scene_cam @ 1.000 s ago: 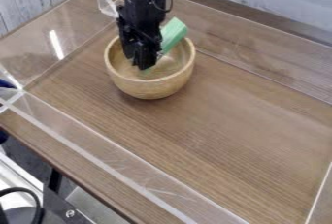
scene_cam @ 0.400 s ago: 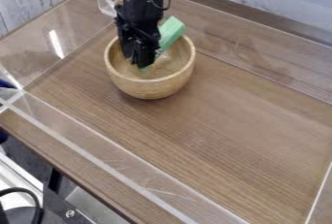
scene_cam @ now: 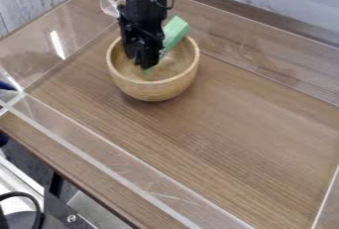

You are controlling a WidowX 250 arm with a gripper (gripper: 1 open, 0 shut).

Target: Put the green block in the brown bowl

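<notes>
black gripper (scene_cam: 145, 62): fingers clamped on small mint-green rectangular block (scene_cam: 173, 33) | position: down inside round light-brown wooden bowl (scene_cam: 155, 82) | bowl: toward the back, just left of centre, on wood-grain tabletop (scene_cam: 239, 124)

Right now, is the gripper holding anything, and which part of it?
The gripper is shut on the green block, gripping its lower end inside the brown bowl; the upper end sticks out above the rim.

The brown bowl (scene_cam: 154, 72) is being filled by the gripper (scene_cam: 145, 57); the desk (scene_cam: 239, 124) is being hemmed by clear walls (scene_cam: 79, 178).
</notes>
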